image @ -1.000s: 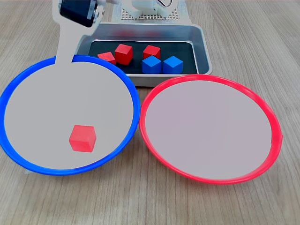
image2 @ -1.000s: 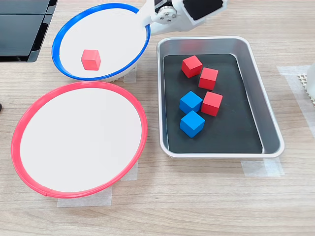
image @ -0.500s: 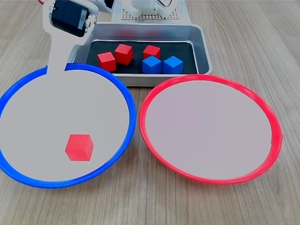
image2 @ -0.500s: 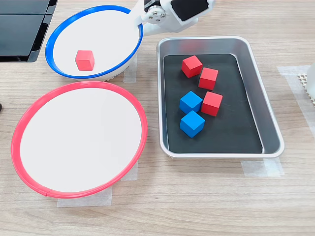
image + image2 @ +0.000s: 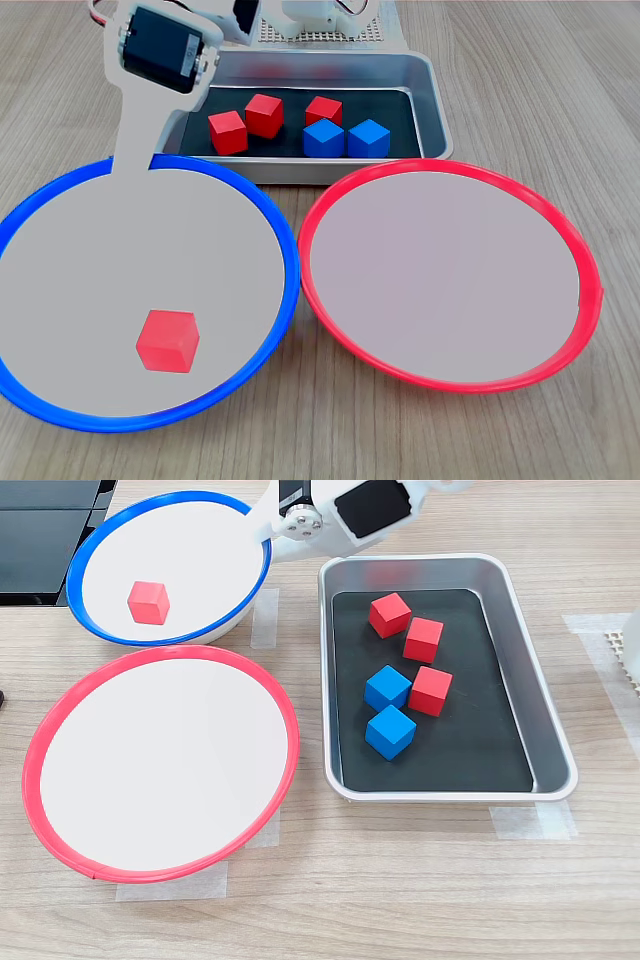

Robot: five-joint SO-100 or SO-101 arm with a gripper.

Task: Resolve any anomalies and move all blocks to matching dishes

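Observation:
The blue-rimmed dish [image 5: 290, 270] [image 5: 165, 642] holds one red block [image 5: 168, 340] [image 5: 148, 602]. My gripper [image 5: 130, 165] [image 5: 262, 525] is shut on this dish's rim on the tray side, one white finger lying flat over the pale inside. The red-rimmed dish [image 5: 450, 164] [image 5: 295, 750] holds nothing. Three red blocks [image 5: 264, 114] [image 5: 424, 639] and two blue blocks [image 5: 323, 138] [image 5: 390, 732] lie in the tray.
The grey metal tray [image 5: 430, 100] [image 5: 520, 660] with a black liner stands behind the dishes in the first exterior view. The arm's white base [image 5: 320, 20] rises behind it. A black panel [image 5: 40, 530] lies at the second exterior view's upper left.
The blue-rimmed dish, with the red block in it, has slid away from the tray, pulled along by my gripper. The red-rimmed dish and the tray blocks stayed put.

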